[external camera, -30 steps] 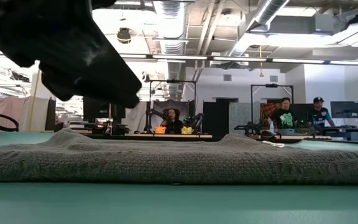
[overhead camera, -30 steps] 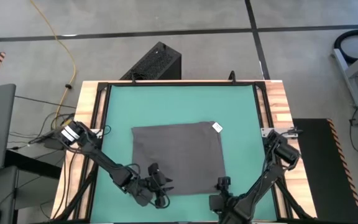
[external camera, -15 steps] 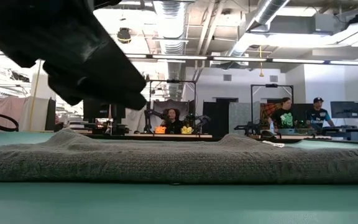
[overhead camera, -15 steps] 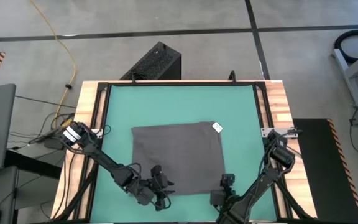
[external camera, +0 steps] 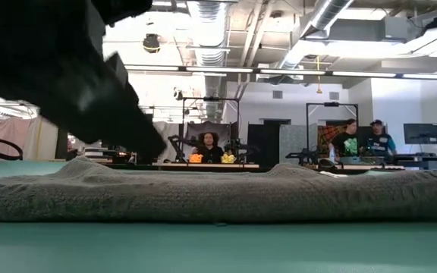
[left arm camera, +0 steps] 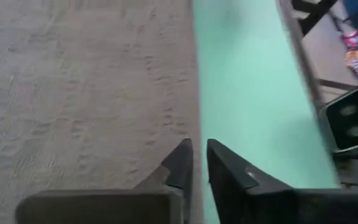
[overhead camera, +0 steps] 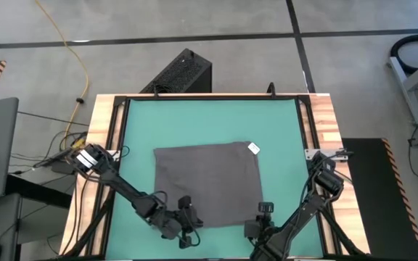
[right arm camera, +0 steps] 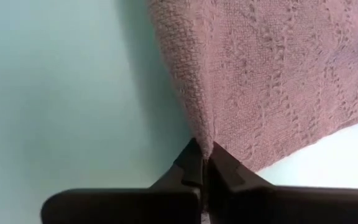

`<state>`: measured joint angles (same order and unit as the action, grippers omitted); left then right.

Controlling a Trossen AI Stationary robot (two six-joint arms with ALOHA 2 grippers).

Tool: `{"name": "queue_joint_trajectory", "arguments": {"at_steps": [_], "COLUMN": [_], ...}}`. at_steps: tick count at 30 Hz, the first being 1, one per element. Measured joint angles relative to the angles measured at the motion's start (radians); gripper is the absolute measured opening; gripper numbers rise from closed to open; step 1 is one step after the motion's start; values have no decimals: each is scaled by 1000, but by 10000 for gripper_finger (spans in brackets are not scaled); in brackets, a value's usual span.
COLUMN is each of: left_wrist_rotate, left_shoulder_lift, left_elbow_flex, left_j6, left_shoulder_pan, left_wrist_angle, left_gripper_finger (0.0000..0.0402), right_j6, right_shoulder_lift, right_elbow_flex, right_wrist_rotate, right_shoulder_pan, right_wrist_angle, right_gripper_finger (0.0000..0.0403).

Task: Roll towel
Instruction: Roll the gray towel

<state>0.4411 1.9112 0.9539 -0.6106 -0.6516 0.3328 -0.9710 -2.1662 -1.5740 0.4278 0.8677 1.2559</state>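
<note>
The charcoal-grey towel (overhead camera: 207, 181) lies spread flat on the green mat (overhead camera: 136, 138), its white label (overhead camera: 253, 148) at the far right corner. In the low view the towel (external camera: 218, 196) runs across the picture as a low ridge. My left gripper (overhead camera: 187, 217) is at the towel's near edge, close to the left corner, and is closing above it. My right gripper (overhead camera: 265, 212) is at the near right corner, shut on the towel. The left arm (external camera: 67, 76) fills the low view's upper left. My left gripper has nothing between its two fingers (left arm camera: 180, 163), which stand almost together. The fingers slant down from the table's left and are above the edge. The towel lies flat on the mat. My right gripper pinches the towel's near right corner (right arm camera: 209, 138) between its two fingers, coming steeply from above and from the near right. The cloth is gathered into a small crease (right arm camera: 205, 106) at the fingertips. The rest of the towel lies on the mat.
A black frame (overhead camera: 118, 138) and wooden table strips (overhead camera: 324, 123) border the mat. A black box (overhead camera: 183, 72) stands on the floor beyond the far edge. Bare mat lies on all sides of the towel. People sit at desks (external camera: 355, 140) in the room behind.
The right gripper has shut on the towel's near edge, from wide open. The left arm has sunk and tipped a little toward the towel. The towel lies flat as before.
</note>
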Motion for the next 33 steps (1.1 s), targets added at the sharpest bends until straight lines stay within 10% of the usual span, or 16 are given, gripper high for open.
{"name": "queue_joint_trajectory", "arguments": {"at_steps": [33], "left_wrist_rotate": [46], "left_shoulder_lift": [150], "left_elbow_flex": [99], "left_j6": [-3], "left_shoulder_pan": [9], "left_wrist_angle": [-21], "left_gripper_finger": [0], "right_j6": [190], "right_shoulder_lift": [4], "right_elbow_flex": [-216], "right_wrist_rotate": [155], "right_shoulder_pan": [-58], "right_wrist_angle": [249], "right_gripper_finger": [15]}}
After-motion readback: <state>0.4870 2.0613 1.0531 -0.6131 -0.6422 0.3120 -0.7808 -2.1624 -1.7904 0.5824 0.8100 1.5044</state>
